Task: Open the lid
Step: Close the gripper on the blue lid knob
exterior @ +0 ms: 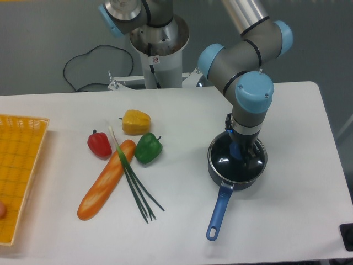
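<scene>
Lid (225, 160) lies flat on the saucepan (216, 172), whose blue handle (219, 212) points toward the table's near edge. Gripper (239, 151) sits at the knob (236, 149), mostly hiding it; its grip is unclear.

The lid (227, 161) looks like clear, glossy glass catching small highlights, on a dark saucepan (237, 175) with a smooth blue handle (219, 212). At nine o'clock lie shiny, plastic-looking peppers (148, 147) and a baguette (106, 180). The table (287, 221) is matt white; the basket (19, 171) looks like perforated yellow plastic.
</scene>
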Tool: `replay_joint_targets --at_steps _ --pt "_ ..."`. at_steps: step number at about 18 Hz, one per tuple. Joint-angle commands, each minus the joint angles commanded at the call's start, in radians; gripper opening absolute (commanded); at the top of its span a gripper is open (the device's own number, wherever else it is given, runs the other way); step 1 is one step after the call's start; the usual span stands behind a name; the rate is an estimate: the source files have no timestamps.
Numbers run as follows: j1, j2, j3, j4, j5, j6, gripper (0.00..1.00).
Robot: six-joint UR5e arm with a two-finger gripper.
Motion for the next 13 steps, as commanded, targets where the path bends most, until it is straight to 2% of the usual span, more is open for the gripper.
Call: replay_joint_targets --at_steps 11,13 --pt "0.002 0.0 -0.002 -0.003 0.008 0.018 0.96" --pt "0.002 0.0 -0.002 -0.003 0.008 0.017 0.9"
